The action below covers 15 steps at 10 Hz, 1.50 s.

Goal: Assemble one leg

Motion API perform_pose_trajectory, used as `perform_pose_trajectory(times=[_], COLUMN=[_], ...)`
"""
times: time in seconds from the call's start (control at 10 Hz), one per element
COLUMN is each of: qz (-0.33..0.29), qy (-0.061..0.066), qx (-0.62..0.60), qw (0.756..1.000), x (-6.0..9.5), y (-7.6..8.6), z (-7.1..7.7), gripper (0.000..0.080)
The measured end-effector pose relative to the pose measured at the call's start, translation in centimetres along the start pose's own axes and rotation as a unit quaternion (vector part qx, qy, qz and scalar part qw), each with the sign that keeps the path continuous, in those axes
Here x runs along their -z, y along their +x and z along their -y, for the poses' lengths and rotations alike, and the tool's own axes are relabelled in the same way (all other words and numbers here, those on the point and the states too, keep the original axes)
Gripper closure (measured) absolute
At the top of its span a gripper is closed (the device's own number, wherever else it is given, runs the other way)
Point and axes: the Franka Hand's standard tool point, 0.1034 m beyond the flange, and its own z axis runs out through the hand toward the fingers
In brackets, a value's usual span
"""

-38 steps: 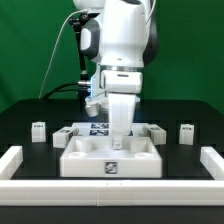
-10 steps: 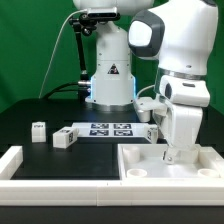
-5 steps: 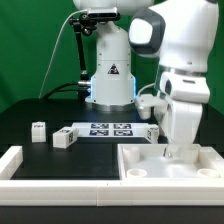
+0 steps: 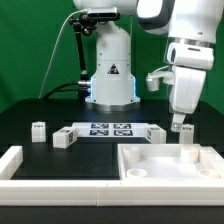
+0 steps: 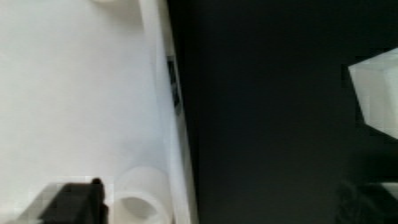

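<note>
gripper: hanging in the air over on the exterior view's right (image 4: 181,126). The wrist view (image 5: 217,200) shows the two dark fingers (image 5: 71,202) spread wide with nothing pinched between them, so it's released.
the leg: a small white post standing upright (image 4: 186,152) just to the right of the fingertips in the exterior view, with a clear gap between them, not touching.
leg vs tray: it's at the far right corner of the big white tray-like part (image 4: 150,172). Honestly can't tell whether it sits in the corner or just behind the rim, the view is too coarse there.
wrist cam: mostly the tray's white surface (image 5: 71,100) with a round hole (image 5: 135,206) near one finger, then black table. There's also a white blob at the picture's edge (image 5: 374,90), too blurry to say what it is.
other legs: three more little blocks lie loose on the table (image 4: 100,150), well apart from the gripper. Two are toward the exterior view's left (image 4: 38,130) (image 4: 63,138) and one is beside the marker board's right end (image 4: 152,134).
marker board (image 4: 110,128): flat on the table in front of the robot base.
rails: long white pieces along the left and front of the table (image 4: 12,160).
</note>
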Motion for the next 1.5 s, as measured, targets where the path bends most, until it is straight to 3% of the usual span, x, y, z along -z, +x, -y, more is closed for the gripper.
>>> perform_pose_trajectory(times=[0.3, 0.6, 0.9, 1.2, 1.5], qz=[-0.003, -0.022, -0.026, -0.029, -0.035], qy=[0.005, 0.013, 0.03, 0.041, 0.061], qx=[-0.102, -0.295, -0.459, -0.538, -0.679], qw=[0.995, 0.955, 0.888, 0.842, 0.731], x=[-0.2, 0.0, 0.1, 0.1, -0.3], y=[0.1, 0.2, 1.4, 1.9, 2.4], z=[0.1, 1.9, 2.7, 2.8, 3.8], gripper=[0.0151, 0.0151, 0.0151, 0.0151, 0.0151])
